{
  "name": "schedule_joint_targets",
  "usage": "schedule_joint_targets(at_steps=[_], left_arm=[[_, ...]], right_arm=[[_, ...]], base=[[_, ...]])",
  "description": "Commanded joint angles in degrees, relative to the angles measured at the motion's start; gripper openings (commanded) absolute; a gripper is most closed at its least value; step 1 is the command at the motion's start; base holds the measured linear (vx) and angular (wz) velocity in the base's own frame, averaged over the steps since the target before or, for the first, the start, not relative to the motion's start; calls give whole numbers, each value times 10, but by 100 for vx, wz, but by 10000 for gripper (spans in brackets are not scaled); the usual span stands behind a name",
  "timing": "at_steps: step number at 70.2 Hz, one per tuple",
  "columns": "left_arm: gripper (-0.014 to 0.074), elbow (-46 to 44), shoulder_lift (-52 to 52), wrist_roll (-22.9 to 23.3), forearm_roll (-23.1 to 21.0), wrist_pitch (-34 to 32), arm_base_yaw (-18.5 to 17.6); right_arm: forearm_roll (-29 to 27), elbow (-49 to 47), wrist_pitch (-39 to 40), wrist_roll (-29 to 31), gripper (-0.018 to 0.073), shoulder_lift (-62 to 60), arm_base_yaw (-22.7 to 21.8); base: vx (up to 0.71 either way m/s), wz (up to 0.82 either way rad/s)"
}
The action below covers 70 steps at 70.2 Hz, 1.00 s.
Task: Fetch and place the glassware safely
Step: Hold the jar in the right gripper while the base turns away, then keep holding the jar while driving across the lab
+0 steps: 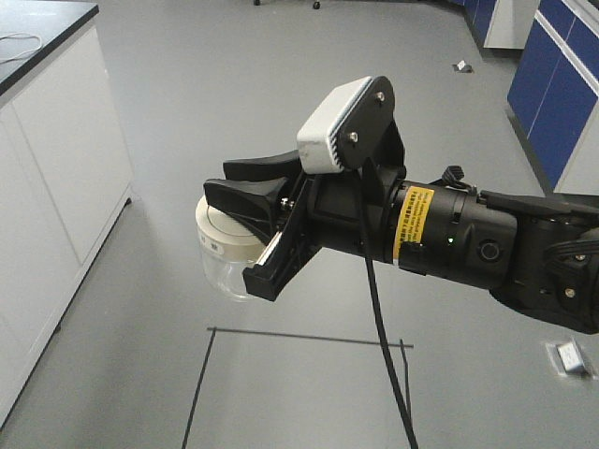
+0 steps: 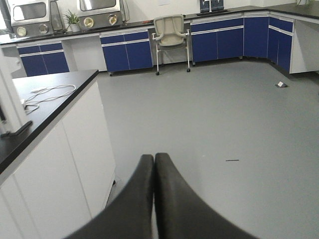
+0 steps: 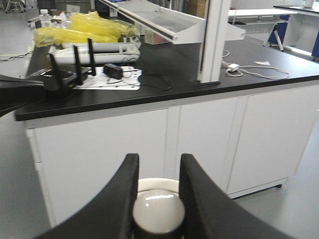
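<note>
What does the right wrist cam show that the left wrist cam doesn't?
Right wrist only: the right hand shut on the jar, its cream lid visible; yellow bags; a black router with antennas. Left wrist only: the left hand shut and empty; an office chair; blue cabinets. Both: a black-topped white bench with a white cable on it, and grey floor.

Jar partly hidden
The right hand (image 1: 215,178) covers part of the jar (image 1: 223,269); marks on its lid (image 1: 217,234) are too small to read; the left hand (image 2: 154,158) is cut off below
</note>
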<state>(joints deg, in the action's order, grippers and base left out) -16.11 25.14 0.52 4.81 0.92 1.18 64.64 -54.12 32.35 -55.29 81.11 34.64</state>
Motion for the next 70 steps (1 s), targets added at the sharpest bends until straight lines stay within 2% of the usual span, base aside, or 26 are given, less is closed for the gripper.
schedule_joint_targets(at_steps=[1, 70], left_arm=[[-7, -17, 2, 3, -4, -45, 0], [-7, -17, 2, 3, -4, -45, 0]], right_arm=[[-25, -18, 31, 2, -3, -22, -2], [-25, -18, 30, 2, -3, -22, -2]], base=[[50, -4], [48, -6]])
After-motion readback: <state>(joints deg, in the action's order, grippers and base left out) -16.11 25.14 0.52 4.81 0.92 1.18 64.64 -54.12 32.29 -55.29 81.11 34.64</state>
